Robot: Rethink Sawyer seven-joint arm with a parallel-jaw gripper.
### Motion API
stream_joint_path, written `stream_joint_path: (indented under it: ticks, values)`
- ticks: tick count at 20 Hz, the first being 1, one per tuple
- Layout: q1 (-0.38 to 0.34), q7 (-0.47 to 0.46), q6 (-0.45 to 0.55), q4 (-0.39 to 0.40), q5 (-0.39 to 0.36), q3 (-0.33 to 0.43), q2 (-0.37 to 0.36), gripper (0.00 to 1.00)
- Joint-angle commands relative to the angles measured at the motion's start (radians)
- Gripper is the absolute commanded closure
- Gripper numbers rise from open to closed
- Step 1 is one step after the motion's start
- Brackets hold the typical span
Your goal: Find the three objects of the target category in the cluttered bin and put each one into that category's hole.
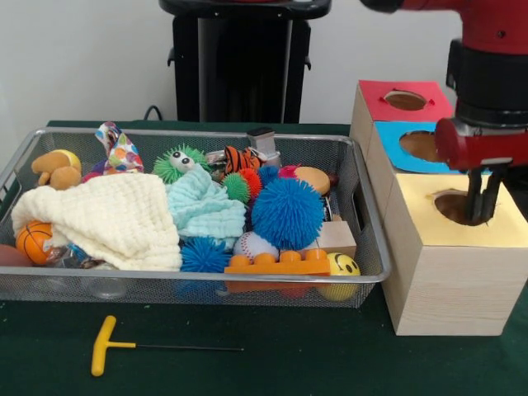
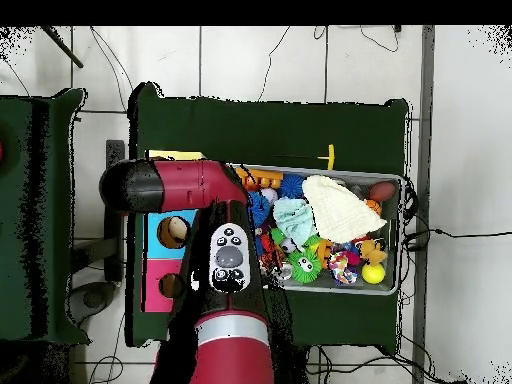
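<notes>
A dark green cloth is covering the table, and a plain pale wall is standing behind it; from above, the floor is showing pale tiles with cables running across them. The bin is sitting on the table's left part in the front view, holding a cream knitted cloth, a mint cloth, a polka-dot cloth at its far edge, and blue spiky balls. A yellow-handled tool is lying on the table in front of the bin. Three wooden boxes are standing just beside the bin. The end effector is hanging with its tips down in the hole of the yellow-topped box; its fingers are standing slightly apart, grasping nothing visible.
</notes>
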Motion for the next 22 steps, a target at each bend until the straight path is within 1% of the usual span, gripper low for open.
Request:
stream_joint_path:
  ticks: [1, 9, 11, 12, 14, 17, 22]
  values:
    - [-0.002, 0.144, 0.183, 0.058, 0.028, 0.013, -0.096, 1.0]
    - [0.008, 0.147, 0.294, -0.008, 0.005, -0.011, -0.131, 1.0]
    - [0.004, 0.134, 0.339, -0.015, 0.001, -0.015, -0.154, 1.0]
    - [-0.002, 0.123, 0.347, -0.011, 0.001, -0.015, -0.168, 1.0]
    - [-0.019, 0.09, 0.354, -0.007, -0.009, -0.012, -0.191, 1.0]
    - [-0.064, 0.019, 0.356, 0.004, -0.015, 0.011, -0.216, 1.0]
    - [-0.126, -0.076, 0.389, 0.01, -0.038, 0.031, -0.255, 1.0]
